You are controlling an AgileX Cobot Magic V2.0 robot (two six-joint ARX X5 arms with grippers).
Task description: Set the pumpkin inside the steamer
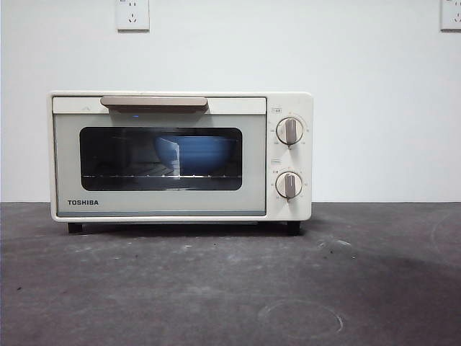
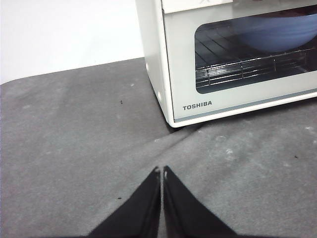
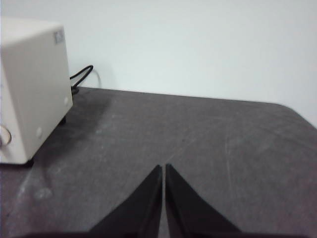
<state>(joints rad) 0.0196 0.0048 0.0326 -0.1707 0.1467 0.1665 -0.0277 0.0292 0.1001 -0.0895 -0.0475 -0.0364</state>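
Observation:
The cream-white Toshiba steamer point(image 1: 180, 155) stands on the grey table with its door closed. Through the dark glass window a wide blue bowl point(image 1: 196, 153) sits on the wire rack. The pumpkin is not visible in any view. My left gripper point(image 2: 162, 171) is shut and empty, low over the table in front of the steamer's point(image 2: 218, 59) left corner. My right gripper point(image 3: 163, 168) is shut and empty, over the table to the right of the steamer point(image 3: 29, 89). Neither gripper shows in the front view.
The steamer has a bar handle point(image 1: 154, 103) and two round knobs point(image 1: 289, 131). A black power cord point(image 3: 81, 77) runs behind it. A white wall with sockets point(image 1: 132, 14) stands behind the table.

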